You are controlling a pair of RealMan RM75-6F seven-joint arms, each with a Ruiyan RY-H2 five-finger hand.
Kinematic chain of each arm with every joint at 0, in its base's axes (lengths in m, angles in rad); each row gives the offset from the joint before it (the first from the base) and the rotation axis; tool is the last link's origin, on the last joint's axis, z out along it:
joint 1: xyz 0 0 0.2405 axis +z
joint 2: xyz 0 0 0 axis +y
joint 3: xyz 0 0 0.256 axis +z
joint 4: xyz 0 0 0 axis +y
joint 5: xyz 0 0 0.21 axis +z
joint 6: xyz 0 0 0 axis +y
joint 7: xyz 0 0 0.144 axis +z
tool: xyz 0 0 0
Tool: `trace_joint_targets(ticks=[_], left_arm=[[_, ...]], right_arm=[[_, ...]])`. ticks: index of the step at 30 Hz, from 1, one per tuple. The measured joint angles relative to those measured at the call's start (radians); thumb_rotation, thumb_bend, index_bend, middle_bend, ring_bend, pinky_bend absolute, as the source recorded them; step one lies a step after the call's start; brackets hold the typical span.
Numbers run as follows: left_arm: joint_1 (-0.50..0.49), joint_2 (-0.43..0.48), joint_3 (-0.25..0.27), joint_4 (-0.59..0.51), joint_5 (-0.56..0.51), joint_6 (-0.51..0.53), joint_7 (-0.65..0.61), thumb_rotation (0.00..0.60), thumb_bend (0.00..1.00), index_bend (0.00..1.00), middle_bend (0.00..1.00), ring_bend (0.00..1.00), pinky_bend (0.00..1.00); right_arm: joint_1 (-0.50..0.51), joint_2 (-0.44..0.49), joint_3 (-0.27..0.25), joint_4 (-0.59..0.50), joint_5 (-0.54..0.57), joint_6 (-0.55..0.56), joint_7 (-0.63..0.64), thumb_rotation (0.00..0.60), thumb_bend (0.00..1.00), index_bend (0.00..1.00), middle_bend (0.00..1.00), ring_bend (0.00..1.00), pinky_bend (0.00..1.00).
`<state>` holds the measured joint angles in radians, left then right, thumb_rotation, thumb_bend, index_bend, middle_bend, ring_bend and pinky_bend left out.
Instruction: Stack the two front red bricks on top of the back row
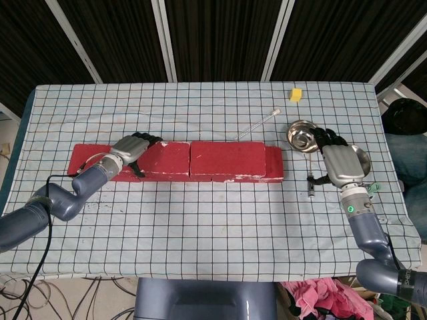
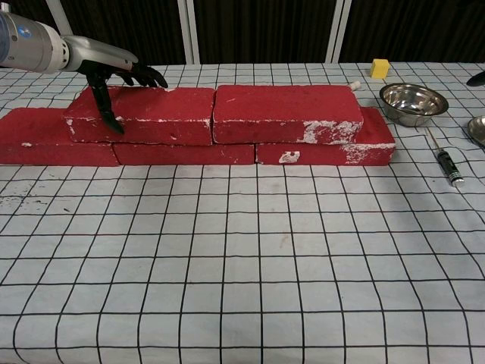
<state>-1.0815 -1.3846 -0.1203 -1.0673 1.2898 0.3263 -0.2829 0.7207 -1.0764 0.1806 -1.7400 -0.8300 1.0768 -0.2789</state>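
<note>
Two red bricks lie end to end on top of a lower row of red bricks (image 1: 273, 164) (image 2: 45, 140). The left upper brick (image 1: 167, 159) (image 2: 148, 114) touches the right upper brick (image 1: 228, 157) (image 2: 288, 112). My left hand (image 1: 131, 149) (image 2: 112, 74) grips the left end of the left upper brick, thumb down its front face and fingers over its top. My right hand (image 1: 341, 162) hovers at the right side of the table, fingers spread and empty; in the chest view only a dark fingertip (image 2: 477, 76) shows at the right edge.
A steel bowl (image 1: 303, 133) (image 2: 413, 103) stands just right of the bricks, and a second bowl (image 1: 361, 157) (image 2: 478, 129) lies partly under my right hand. A small screwdriver (image 1: 311, 187) (image 2: 449, 165), a white stick (image 1: 261, 123) and a yellow cube (image 1: 295, 95) (image 2: 380, 68) lie nearby.
</note>
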Motion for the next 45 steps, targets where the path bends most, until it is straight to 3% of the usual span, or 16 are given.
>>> trace_joint_targets(ticks=[14, 25, 31, 36, 41, 45], left_arm=[[0.013, 0.052, -0.006, -0.047, -0.031, 0.022, 0.027, 0.600, 0.00, 0.03, 0.04, 0.00, 0.03], [0.089, 0.241, 0.011, -0.258, -0.083, 0.144, 0.125, 0.600, 0.00, 0.05, 0.04, 0.00, 0.01], [0.202, 0.347, 0.041, -0.445, -0.100, 0.371, 0.247, 0.600, 0.00, 0.05, 0.04, 0.00, 0.01], [0.338, 0.409, 0.088, -0.593, -0.084, 0.599, 0.380, 0.600, 0.00, 0.05, 0.04, 0.00, 0.01], [0.491, 0.425, 0.146, -0.658, -0.034, 0.814, 0.465, 0.600, 0.00, 0.05, 0.04, 0.00, 0.00], [0.652, 0.400, 0.206, -0.649, 0.022, 0.987, 0.471, 0.600, 0.00, 0.05, 0.04, 0.00, 0.00]], right_arm=[[-0.021, 0.000, 0.015, 0.000, -0.004, -0.008, -0.003, 0.600, 0.00, 0.03, 0.03, 0.01, 0.13], [-0.052, 0.020, 0.018, -0.028, -0.030, 0.015, 0.004, 0.600, 0.00, 0.02, 0.04, 0.01, 0.13], [-0.116, 0.043, -0.002, -0.043, -0.115, 0.086, 0.034, 0.600, 0.00, 0.02, 0.04, 0.01, 0.13], [-0.223, 0.087, -0.056, -0.070, -0.239, 0.182, 0.086, 0.600, 0.00, 0.02, 0.04, 0.01, 0.13], [-0.354, 0.126, -0.132, -0.094, -0.369, 0.306, 0.135, 0.600, 0.00, 0.01, 0.04, 0.01, 0.13], [-0.459, 0.131, -0.193, -0.097, -0.448, 0.411, 0.165, 0.600, 0.00, 0.01, 0.04, 0.01, 0.13]])
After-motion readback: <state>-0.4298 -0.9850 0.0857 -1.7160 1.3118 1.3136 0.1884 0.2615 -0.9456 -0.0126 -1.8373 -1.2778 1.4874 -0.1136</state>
